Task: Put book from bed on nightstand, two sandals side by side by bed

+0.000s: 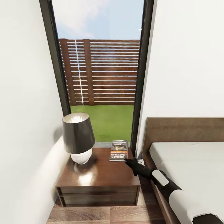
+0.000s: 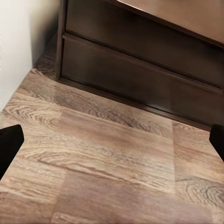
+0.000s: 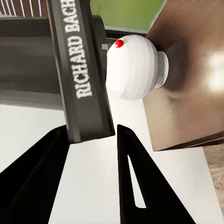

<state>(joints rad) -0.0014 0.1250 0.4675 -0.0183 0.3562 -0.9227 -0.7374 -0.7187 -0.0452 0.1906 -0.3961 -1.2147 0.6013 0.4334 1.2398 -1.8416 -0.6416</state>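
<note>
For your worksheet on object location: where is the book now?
In the head view, the book is in my right gripper, above the nightstand, right of the lamp, near the bed.

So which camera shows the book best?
The head view: the book is seen whole above the nightstand, beside the lamp. The right wrist view shows just its lettered spine up close; the left wrist view shows the nightstand's front.

Bare nightstand (image 1: pixel 102 174) front (lamp (image 1: pixel 78 137) left, book (image 1: pixel 118 151) behind)
</note>
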